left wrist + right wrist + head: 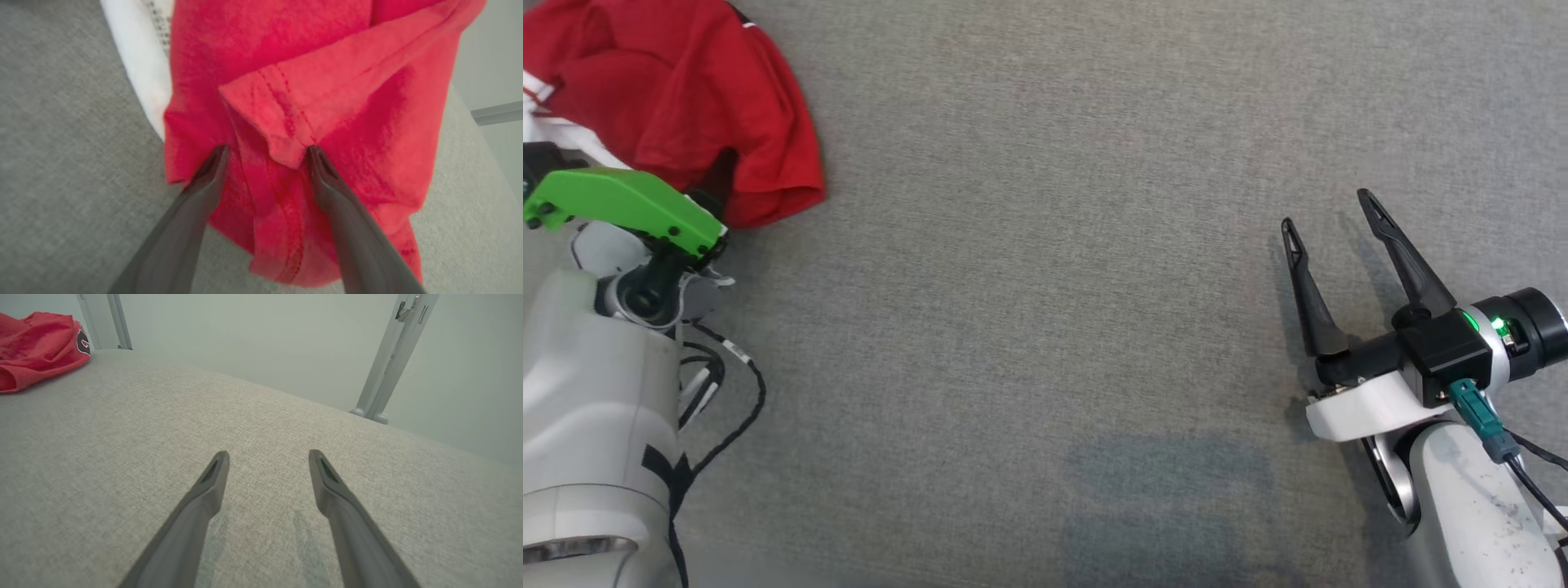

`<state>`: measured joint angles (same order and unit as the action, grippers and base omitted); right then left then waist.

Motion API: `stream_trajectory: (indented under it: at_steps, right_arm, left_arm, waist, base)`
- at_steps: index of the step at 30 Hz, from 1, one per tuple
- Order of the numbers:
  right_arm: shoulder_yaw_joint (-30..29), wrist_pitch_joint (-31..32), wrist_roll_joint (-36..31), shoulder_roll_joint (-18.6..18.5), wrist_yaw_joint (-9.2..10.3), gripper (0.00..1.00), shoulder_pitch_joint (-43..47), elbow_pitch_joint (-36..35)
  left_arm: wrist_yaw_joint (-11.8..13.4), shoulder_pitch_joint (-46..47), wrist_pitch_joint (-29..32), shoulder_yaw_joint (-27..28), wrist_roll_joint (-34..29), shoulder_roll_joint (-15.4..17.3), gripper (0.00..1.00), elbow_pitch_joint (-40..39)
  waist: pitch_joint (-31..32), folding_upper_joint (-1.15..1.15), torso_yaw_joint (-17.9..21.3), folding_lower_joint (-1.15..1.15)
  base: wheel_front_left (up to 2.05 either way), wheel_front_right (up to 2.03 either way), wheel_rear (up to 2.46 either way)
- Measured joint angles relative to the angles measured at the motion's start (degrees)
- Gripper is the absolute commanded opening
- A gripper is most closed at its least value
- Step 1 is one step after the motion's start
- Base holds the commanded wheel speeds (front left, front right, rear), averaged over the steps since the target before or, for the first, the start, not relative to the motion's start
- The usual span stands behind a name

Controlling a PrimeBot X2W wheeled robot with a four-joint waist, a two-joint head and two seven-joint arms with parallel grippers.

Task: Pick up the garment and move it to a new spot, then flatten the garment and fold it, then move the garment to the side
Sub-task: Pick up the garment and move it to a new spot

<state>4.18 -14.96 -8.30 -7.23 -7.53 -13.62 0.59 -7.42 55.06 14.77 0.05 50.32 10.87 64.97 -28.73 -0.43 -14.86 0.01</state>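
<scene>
Garment (686, 98) lies in a crumpled heap on the grey bench (1045, 327). It is red, with a white part (139, 61) showing along one edge and a dark printed mark on the side that faces the right wrist camera.

The left gripper (267, 149) is right over the garment, its two dark fingers (204, 192) spread wide. A folded corner with a stitched hem lies between the tips. The fingers are not closed on the fabric, and I cannot tell whether the tips touch it or hang just above. In the head view a green cover (621, 204) on the left wrist overlaps the near edge of the garment, with a loose black cable (743, 392) just behind it.

The right gripper (1325, 208) is well apart from the garment, across a broad stretch of bare bench. Its fingers also stand wide and hold nothing, pointing low over the surface. From its wrist camera the garment (36, 347) sits far off to the upper left, a metal post (392, 355) rising beyond the bench edge on the other side.
</scene>
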Motion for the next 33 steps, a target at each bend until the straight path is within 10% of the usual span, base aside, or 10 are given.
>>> stream_trajectory:
  at_steps: [2, 3, 4, 33]
  right_arm:
    - [-0.32, 0.25, 0.01, -0.04, 0.00, 1.00, 0.37, -0.66]
    - [-0.49, 0.33, 0.02, -0.12, 0.00, 1.00, 0.46, -0.87]
    - [-0.66, 0.42, 0.05, -0.21, 0.00, 1.00, 0.47, -1.00]
    - [-3.31, -0.10, 9.68, 4.37, 0.00, 1.00, 4.33, 3.11]
  left_arm:
    - [-0.13, 0.56, -0.48, -0.11, 0.03, 1.15, 0.90, 1.02]
    - [-0.13, 0.75, -0.80, -0.51, -0.25, 1.63, 0.35, 1.44]
    - [-0.13, 0.83, -1.30, -1.14, -0.63, 2.09, 0.00, 1.56]
    - [1.20, -18.65, 9.11, -41.40, 2.45, 0.80, 0.00, -54.51]
  waist:
    - [-0.77, 0.00, 1.37, 0.00]
    - [-1.07, 0.00, 1.95, 0.00]
    - [-1.35, 0.00, 2.45, -0.01]
    - [12.00, 0.00, 10.43, -0.01]
  base:
    - [0.00, 0.00, 0.00]
    - [0.00, 0.00, 0.00]
    - [0.00, 0.00, 0.00]
    - [0.00, 0.00, 0.00]
